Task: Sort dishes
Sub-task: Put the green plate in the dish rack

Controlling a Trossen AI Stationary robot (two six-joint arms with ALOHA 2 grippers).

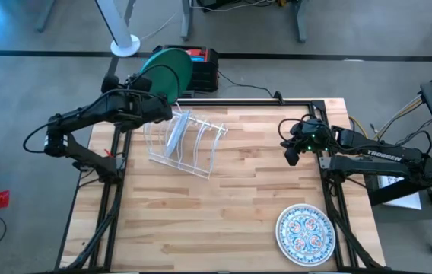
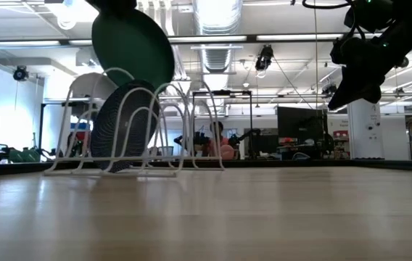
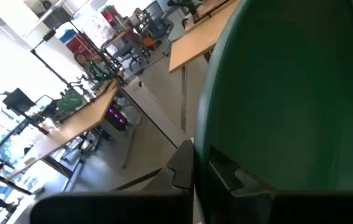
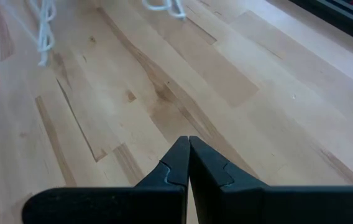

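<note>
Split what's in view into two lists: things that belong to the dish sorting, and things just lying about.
Belongs to the job:
- green plate, held up by the shut left gripper above the rack
- dark plate, standing in the rack
- floral plate, flat on the table
- white wire rack, where the plates go
- right gripper, shut and empty

Just lying about:
- black and red box on the floor behind the table

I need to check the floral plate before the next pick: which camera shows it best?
The high view: the floral plate lies flat and whole near the table's front right corner, pattern up. The low view and both wrist views do not show it at all.
</note>
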